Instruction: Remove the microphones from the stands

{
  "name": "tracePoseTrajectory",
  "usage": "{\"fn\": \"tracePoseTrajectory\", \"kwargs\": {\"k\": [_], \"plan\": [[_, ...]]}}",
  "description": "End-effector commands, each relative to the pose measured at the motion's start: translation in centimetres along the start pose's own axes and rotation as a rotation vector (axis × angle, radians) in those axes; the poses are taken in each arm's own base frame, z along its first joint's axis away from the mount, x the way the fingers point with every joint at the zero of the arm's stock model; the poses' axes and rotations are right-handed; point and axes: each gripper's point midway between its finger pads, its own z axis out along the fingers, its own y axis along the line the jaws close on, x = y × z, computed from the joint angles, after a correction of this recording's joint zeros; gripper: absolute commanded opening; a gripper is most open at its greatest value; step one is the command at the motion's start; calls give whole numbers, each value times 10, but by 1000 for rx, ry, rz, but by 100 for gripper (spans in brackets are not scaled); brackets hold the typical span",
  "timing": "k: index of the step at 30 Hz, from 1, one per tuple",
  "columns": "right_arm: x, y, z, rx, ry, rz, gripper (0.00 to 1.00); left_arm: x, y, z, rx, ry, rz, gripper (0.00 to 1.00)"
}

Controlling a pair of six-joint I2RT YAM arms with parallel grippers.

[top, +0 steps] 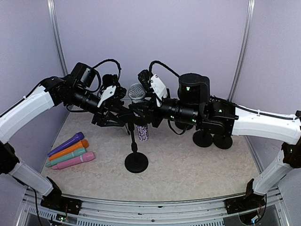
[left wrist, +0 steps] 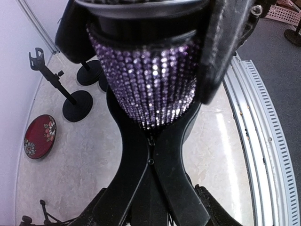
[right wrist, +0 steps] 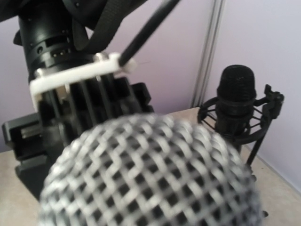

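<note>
The microphone has a silver mesh head [top: 137, 92] and a purple rhinestone body [left wrist: 150, 80]. It stands upright in the black clip [left wrist: 153, 165] of the stand [top: 136, 162] at mid-table. My right gripper [top: 142, 112] comes in from the right and is shut on the microphone just under the head. Its dark fingers [left wrist: 225, 47] flank the purple body. In the right wrist view the mesh head [right wrist: 150, 174] hides those fingers. My left gripper [top: 123, 114] reaches from the left, and its fingertips [left wrist: 214, 207] are part open on both sides of the clip's lower part.
Several coloured microphones [top: 70, 151] lie at the left. Two round stand bases [top: 212, 139] sit at the right, behind my right arm. A black studio mic in a shock mount [right wrist: 237, 106], an empty stand [left wrist: 61, 89] and a red plate [left wrist: 40, 136] are nearby.
</note>
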Motion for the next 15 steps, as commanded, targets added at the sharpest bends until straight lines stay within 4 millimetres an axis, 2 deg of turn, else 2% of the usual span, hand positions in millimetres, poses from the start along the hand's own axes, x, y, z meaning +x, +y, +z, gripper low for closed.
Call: {"fn": "tracePoseTrajectory", "kwargs": {"k": [1,5,7,12,15], "plan": [[-32,-8,-3,39,-76,-43,0,-15,18,-5,-51,-7,88,56],[-26,-9,2,40,-62,-46,0,-15,26,0,-55,1,97,72],[-22,-9,4,34,-55,-41,0,-15,28,1,-59,-1,98,75],[-22,-12,3,39,-61,-34,0,-13,25,2,-41,-5,95,68],[-21,-14,3,34,-62,-22,0,-14,23,3,-30,-12,96,56]]}}
